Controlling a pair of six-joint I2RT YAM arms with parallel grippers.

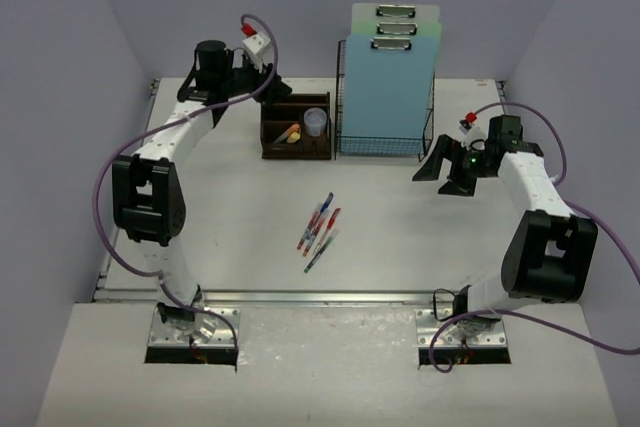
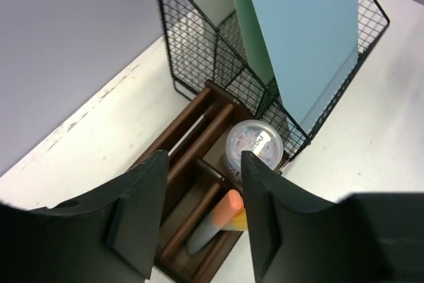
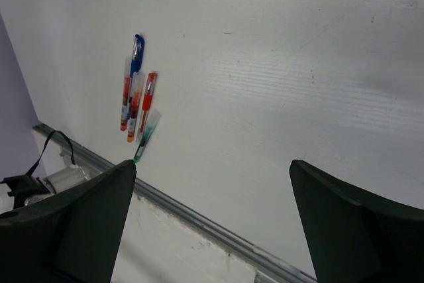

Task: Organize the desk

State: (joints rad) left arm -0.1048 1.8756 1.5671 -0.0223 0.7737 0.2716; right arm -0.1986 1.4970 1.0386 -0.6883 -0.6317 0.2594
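The left hand (image 2: 202, 164) is held partly open, empty, over the organizer (image 2: 192, 130); print on the cup lid (image 2: 255, 144) cannot be read. The right hand (image 3: 212, 167) is spread wide, empty.

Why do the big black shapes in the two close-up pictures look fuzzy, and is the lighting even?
Left wrist view: the left gripper sits near the lens, edges soft, dark-brown wooden organizer sharp. Right wrist view: right gripper likewise, coloured pens crisp. Top view: even light, only faint shadows on the white desk.
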